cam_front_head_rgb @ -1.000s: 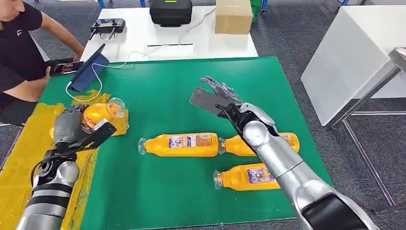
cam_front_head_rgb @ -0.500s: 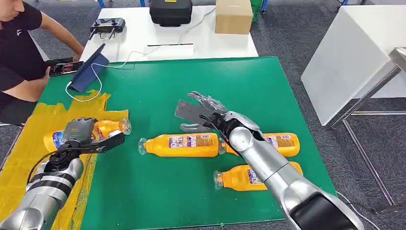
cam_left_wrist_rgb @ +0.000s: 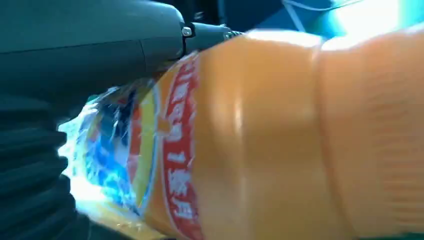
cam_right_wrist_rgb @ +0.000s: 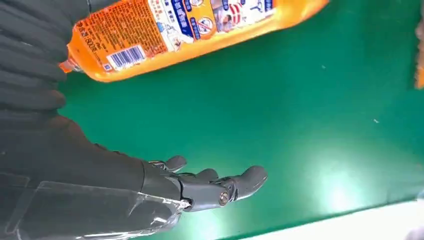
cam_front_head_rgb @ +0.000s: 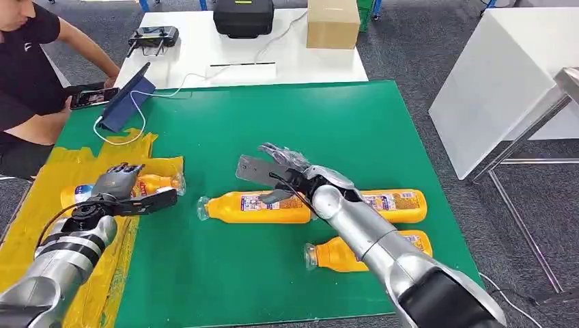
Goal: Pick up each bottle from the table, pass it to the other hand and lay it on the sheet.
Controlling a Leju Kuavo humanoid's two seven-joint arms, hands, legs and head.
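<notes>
Bottle (cam_front_head_rgb: 256,206) nearest the sheet (cam_front_head_rgb: 41,205) lies flat under the spread right hand (cam_front_head_rgb: 280,174), which should close around its middle; left hand (cam_front_head_rgb: 113,186) is releasing another bottle (cam_front_head_rgb: 147,184) on the sheet.

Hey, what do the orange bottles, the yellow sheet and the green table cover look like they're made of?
Bottles: seemingly clear glossy plastic, with highlights, orange contents and printed wrap labels. Yellow sheet: thin crinkly film, probably plastic, wrinkled and shiny. Green cover: smooth, flat, softly reflective, likely a rubber or vinyl mat.
</notes>
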